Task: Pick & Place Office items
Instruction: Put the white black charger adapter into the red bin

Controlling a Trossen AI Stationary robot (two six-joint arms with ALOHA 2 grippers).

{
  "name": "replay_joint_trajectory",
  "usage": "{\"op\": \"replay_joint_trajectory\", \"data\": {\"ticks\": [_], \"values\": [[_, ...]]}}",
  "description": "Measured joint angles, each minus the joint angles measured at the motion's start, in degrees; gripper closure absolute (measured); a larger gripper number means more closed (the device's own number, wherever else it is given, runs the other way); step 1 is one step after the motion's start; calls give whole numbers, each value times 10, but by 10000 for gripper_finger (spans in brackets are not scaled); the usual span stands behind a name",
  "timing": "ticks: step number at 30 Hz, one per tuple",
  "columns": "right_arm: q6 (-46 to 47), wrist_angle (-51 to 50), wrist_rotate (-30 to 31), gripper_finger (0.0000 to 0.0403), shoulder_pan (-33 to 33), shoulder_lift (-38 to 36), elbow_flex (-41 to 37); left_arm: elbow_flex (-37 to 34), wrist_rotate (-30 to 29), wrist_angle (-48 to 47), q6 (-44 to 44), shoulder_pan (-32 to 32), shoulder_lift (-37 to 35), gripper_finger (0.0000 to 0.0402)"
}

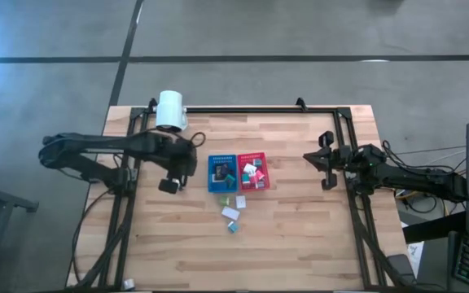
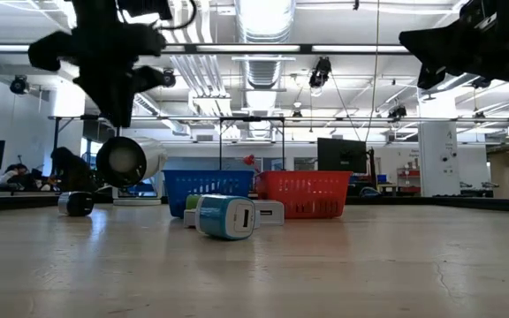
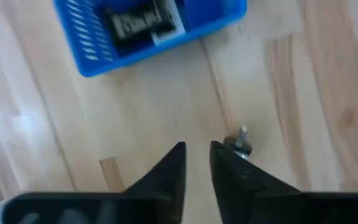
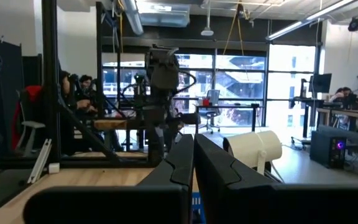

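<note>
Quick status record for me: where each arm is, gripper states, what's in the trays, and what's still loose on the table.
left gripper: above a small dark item on the table left of the blue tray, fingers slightly apart, holding nothing
right gripper: raised at the table's right side, shut, empty
blue tray: holds a black item
red tray: several small items inside
loose items: a few on the table in front of the trays, one left of the blue tray
white cylinder: at the table's far edge

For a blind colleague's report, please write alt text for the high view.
Two dark arms flank a wooden table: the left gripper hangs beside a blue tray, the right gripper waits at the right edge. A red tray adjoins the blue one; small items lie before them.
</note>
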Motion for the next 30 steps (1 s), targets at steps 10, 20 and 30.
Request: {"op": "replay_joint_trajectory", "data": {"ticks": [10,20,30], "values": [[-13,-20,0,394,0,-1,0,-53,73,6,83,-4,57,188],[-13,-20,0,394,0,-1,1,-134,60,67,119,-10,63,117],[-13,-29,0,394,0,0,7,-180,56,134,122,-10,69,119]]}}
